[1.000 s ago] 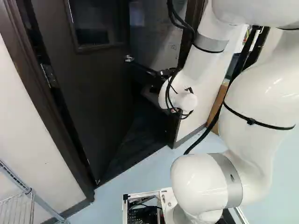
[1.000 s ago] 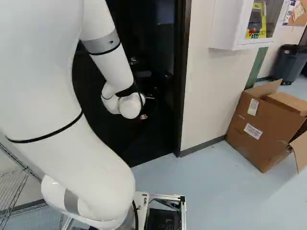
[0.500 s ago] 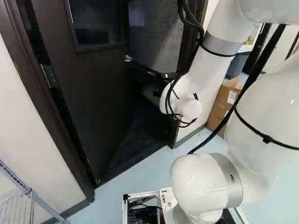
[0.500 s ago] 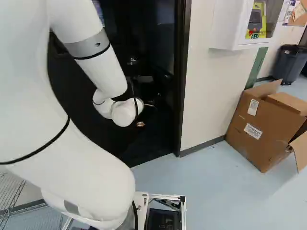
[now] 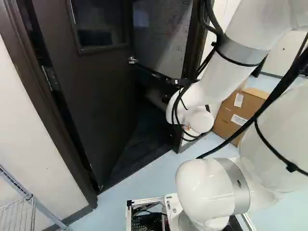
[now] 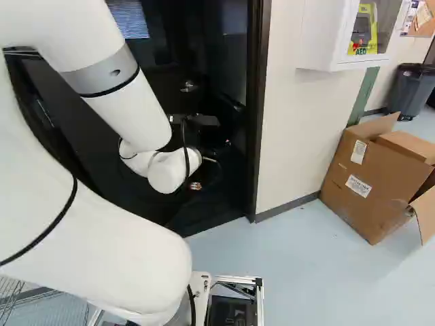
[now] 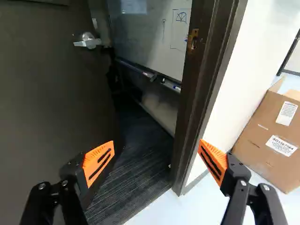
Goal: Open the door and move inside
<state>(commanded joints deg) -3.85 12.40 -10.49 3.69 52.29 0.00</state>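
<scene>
The dark door (image 5: 91,101) stands partly open, swung inward, with its lever handle (image 5: 133,60) on the free edge. In the right base view my gripper (image 6: 198,121) is a dark shape beyond the white wrist; its fingers cannot be made out there. In the wrist view the gripper (image 7: 155,160) is open, its orange pads wide apart and nothing between them. Ahead of it lie the doorway's dark carpet (image 7: 136,154) and, beyond one finger, the door frame (image 7: 199,93). The handle (image 7: 87,41) is farther ahead, untouched.
Beside the doorway are a cream wall (image 6: 292,136), a white AED cabinet (image 6: 333,34) and an open cardboard box (image 6: 367,183). A grey bin (image 6: 411,88) stands farther back. Wire shelving (image 5: 19,211) stands near the hinge side. Inside hangs a whiteboard (image 7: 154,33).
The arm has swung: its upper links shifted right in the left base view and left in the right one, and the wrist dropped slightly. Base and door have not moved.
</scene>
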